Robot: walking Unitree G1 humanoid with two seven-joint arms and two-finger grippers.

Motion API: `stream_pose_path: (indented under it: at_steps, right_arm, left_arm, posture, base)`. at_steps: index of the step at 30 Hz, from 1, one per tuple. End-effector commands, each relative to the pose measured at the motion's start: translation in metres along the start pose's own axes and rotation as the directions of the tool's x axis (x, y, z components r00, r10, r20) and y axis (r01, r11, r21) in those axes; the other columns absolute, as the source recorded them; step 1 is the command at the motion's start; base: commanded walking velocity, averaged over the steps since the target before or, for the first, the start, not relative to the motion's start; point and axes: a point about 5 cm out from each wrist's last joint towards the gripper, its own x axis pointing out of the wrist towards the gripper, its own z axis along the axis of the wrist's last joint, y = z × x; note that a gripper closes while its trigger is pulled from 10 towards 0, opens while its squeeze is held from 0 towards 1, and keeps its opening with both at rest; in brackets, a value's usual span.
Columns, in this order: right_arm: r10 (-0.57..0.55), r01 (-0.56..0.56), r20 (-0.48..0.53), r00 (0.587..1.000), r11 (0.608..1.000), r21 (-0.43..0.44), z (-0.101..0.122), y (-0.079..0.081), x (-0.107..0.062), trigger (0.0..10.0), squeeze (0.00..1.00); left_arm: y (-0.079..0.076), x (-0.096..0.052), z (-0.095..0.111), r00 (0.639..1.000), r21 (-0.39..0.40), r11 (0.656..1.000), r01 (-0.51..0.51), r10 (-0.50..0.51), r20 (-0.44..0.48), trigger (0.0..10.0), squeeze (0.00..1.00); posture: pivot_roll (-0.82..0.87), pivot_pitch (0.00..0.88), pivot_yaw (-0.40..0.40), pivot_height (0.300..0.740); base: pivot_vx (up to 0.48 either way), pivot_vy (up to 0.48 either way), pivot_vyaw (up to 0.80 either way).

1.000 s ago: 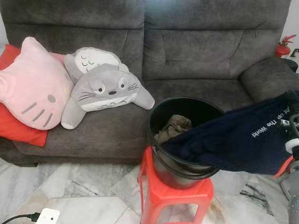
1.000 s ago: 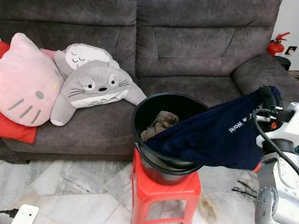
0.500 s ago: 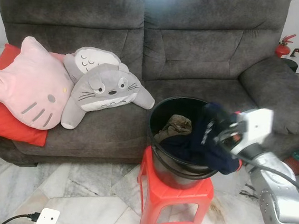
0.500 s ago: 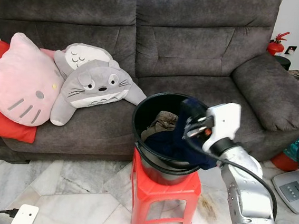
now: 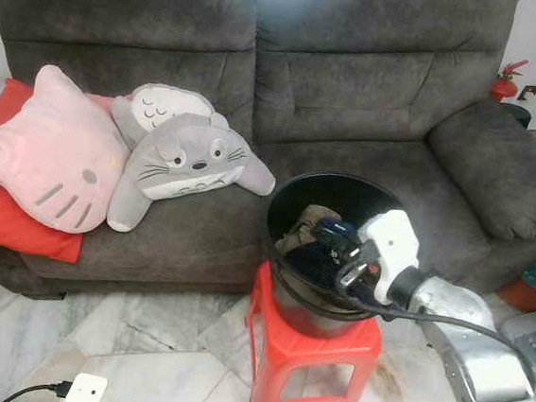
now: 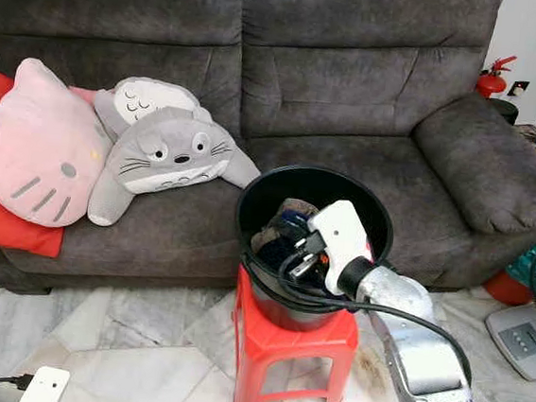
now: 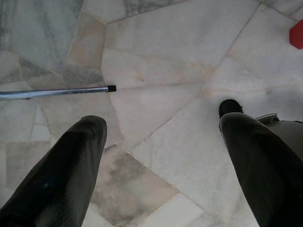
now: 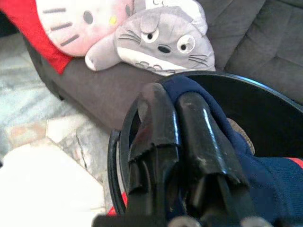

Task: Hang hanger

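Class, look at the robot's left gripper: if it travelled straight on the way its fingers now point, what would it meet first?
The left gripper, fingers apart, points down at the pale marble floor. Nothing lies between its fingers, so it would probably meet bare floor first; the thin grey rod lies off to one side.

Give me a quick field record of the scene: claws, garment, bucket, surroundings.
right claw: shut on the navy garment, reaching into the bucket
left claw: open, idle above the marble floor
black bucket: on the red stool, holds the navy garment and a brown cloth
sofa: grey, behind the bucket, with a pink cat cushion and grey plush toys
hanger: none seen
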Motion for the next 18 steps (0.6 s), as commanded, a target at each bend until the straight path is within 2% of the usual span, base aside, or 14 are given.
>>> stream_pose_path:
  at_steps: [1,2,5,9,10,11,12,14,15,16,17,18]
  right_arm:
    - [0.006,-0.006,-0.001,1.0,1.0,-0.03,0.007,0.004,0.008,0.0,0.0]
    - [0.006,-0.006,-0.001,1.0,1.0,-0.03,0.007,0.004,0.008,0.0,0.0]
    - [0.008,-0.01,-0.036,0.999,0.999,-0.039,0.008,0.011,0.021,0.0,0.0]
    - [-0.004,0.003,-0.032,0.999,1.0,-0.019,0.013,0.014,0.027,0.0,0.0]
    - [-0.112,0.111,0.008,0.994,0.994,0.022,0.021,0.006,0.029,0.0,0.0]
    - [-0.112,0.111,0.008,0.994,0.994,0.022,0.021,0.006,0.029,0.0,0.0]
    - [-0.189,0.188,0.014,0.982,0.98,0.059,0.022,-0.002,0.028,0.0,0.0]
    - [-0.451,0.448,-0.027,0.892,0.878,0.167,0.018,-0.03,0.018,0.0,0.0]
    - [-0.532,0.53,-0.057,0.845,0.819,0.221,0.014,-0.038,0.011,0.0,0.0]
    - [-0.573,0.572,-0.077,0.816,0.781,0.251,0.011,-0.043,0.006,0.0,0.0]
    - [-0.647,0.643,-0.082,0.758,0.72,0.26,0.009,-0.049,-0.004,0.0,0.0]
    - [-0.647,0.643,-0.082,0.758,0.72,0.26,0.009,-0.049,-0.004,0.0,0.0]
  left_arm:
    - [0.003,-0.001,-0.005,1.0,0.018,1.0,-0.005,0.005,-0.017,10.0,0.0]
    - [0.003,-0.001,-0.005,1.0,0.018,1.0,-0.005,0.005,-0.017,10.0,0.0]
    - [0.003,-0.001,-0.005,1.0,0.017,1.0,-0.012,0.012,-0.016,10.0,0.0]
    - [0.002,-0.001,-0.005,1.0,0.014,1.0,-0.014,0.014,-0.015,10.0,0.0]
    - [0.002,-0.001,-0.005,1.0,0.01,1.0,-0.016,0.016,-0.014,10.0,0.0]
    - [0.002,-0.001,-0.005,1.0,0.01,1.0,-0.016,0.016,-0.014,10.0,0.0]
    - [0.002,-0.001,-0.005,1.0,0.008,1.0,-0.017,0.017,-0.013,10.0,0.0]
    - [0.002,-0.001,-0.005,1.0,0.006,1.0,-0.02,0.02,-0.013,10.0,0.0]
    - [0.002,-0.001,-0.005,1.0,0.006,1.0,-0.02,0.02,-0.013,10.0,0.0]
    - [0.002,-0.001,-0.005,1.0,0.005,1.0,-0.021,0.021,-0.014,10.0,0.0]
    - [0.002,-0.001,-0.005,1.0,0.005,1.0,-0.021,0.021,-0.013,10.0,0.0]
    - [0.002,-0.001,-0.005,1.0,0.005,1.0,-0.021,0.021,-0.013,10.0,0.0]
  posture:
    - [-0.22,0.003,0.05,0.74]
    - [-0.22,0.003,0.05,0.74]
    - [-0.22,0.011,0.048,0.74]
    - [-0.21,0.013,0.044,0.74]
    - [-0.21,0.014,0.043,0.74]
    - [-0.21,0.014,0.043,0.74]
    - [-0.22,0.02,0.042,0.74]
    - [-0.22,0.02,0.042,0.74]
    - [-0.22,0.022,0.041,0.74]
    - [-0.22,0.022,0.041,0.74]
    - [-0.22,0.022,0.042,0.74]
    - [-0.22,0.022,0.042,0.74]
  base:
    - [0.0,0.0,0.0]
    - [0.0,0.0,0.0]
    - [0.0,0.0,0.0]
    - [0.0,0.0,0.0]
    - [0.0,0.0,0.0]
    - [0.0,0.0,0.0]
    - [0.0,0.0,0.0]
    - [0.0,0.0,0.0]
    - [0.0,0.0,0.0]
    - [0.0,0.0,0.0]
    - [0.0,0.0,0.0]
    - [0.0,0.0,0.0]
